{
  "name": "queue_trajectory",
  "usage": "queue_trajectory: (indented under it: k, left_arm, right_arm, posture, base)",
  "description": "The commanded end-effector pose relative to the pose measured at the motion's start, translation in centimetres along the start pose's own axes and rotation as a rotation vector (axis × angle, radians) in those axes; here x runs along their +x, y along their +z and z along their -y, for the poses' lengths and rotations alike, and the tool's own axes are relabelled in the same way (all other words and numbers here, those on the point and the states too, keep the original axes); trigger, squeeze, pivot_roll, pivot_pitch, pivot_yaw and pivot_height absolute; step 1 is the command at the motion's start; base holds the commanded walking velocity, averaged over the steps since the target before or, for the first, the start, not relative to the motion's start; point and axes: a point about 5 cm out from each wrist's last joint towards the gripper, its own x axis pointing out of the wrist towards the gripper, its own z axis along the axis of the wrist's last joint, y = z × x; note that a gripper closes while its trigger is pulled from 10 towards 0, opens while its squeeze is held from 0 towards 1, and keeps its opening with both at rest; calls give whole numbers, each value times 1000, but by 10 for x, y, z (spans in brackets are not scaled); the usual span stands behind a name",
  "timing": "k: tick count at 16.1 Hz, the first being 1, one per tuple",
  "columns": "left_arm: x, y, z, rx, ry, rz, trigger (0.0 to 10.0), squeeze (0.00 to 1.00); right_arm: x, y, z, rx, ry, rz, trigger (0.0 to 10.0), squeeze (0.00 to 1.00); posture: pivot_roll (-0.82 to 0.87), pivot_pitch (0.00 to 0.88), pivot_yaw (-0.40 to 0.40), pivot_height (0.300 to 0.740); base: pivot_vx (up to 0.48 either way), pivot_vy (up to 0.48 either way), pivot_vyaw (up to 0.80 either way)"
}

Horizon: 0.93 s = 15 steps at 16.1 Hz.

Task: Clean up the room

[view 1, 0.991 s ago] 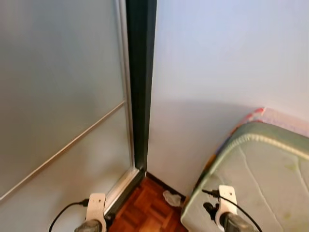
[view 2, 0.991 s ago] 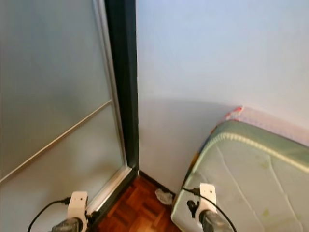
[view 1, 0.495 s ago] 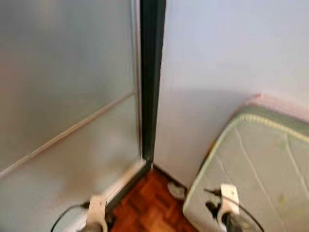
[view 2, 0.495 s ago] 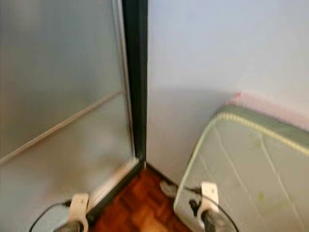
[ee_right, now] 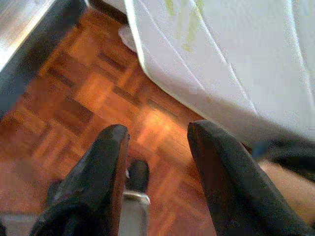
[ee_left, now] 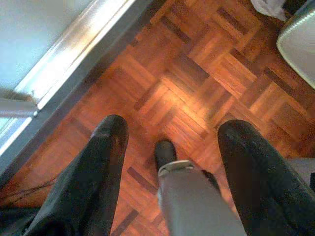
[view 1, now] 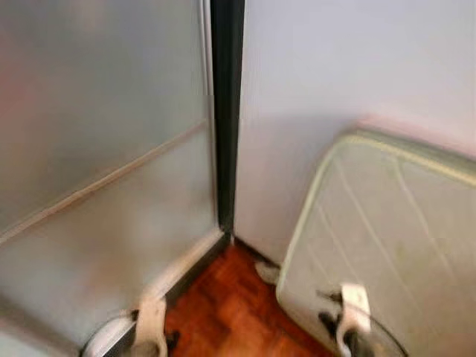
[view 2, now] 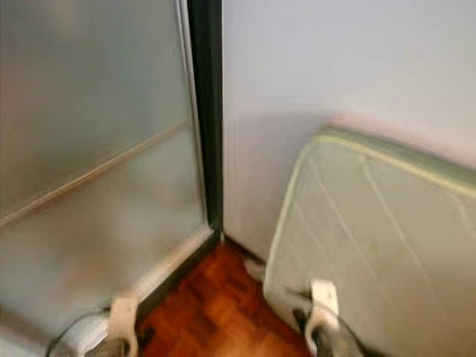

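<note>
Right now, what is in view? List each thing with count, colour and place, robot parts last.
Sliding door: one, frosted grey panel, dark frame, on the robot's left.
Wall: one, pale, ahead.
Mattress: one, pale green-white, quilted, on the right against the wall.
Parquet floor: reddish-brown wood, between door and mattress.
Crumpled scrap: one, whitish, on the floor in the corner beside the mattress.
Left end effector: two black fingers, open, above the floor.
Right end effector: two black fingers, open, above the floor near the mattress edge.
</note>
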Motion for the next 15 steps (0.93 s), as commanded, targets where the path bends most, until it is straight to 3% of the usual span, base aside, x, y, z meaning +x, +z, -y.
queue_trajectory:
  k: [1, 4, 13, 15]
  left_arm:
    - [-1, -5, -4, 23, 6, -24, 10000, 0]
    - [-1, -5, -4, 18, 5, -21, 10000, 0]
    - [-1, -4, -4, 22, 21, -12, 10000, 0]
    - [-1, -3, -5, 40, 25, -5, 10000, 0]
  right_arm:
    - [1, 2, -4, 2, 7, 5, 10000, 0]
    - [1, 2, -4, 4, 8, 8, 10000, 0]
    - [1, 2, -4, -15, 11, 1, 10000, 0]
    - [1, 2, -4, -10, 12, -2, 10000, 0]
  posture:
    - [-31, 0, -65, 740]
    - [-33, 0, -64, 740]
    - [-34, 0, -65, 740]
    - [-35, 0, -64, 740]
  base:
    - [-296, 0, 0]
    - [-296, 0, 0]
    - [0, 0, 0]
    - [0, 0, -800]
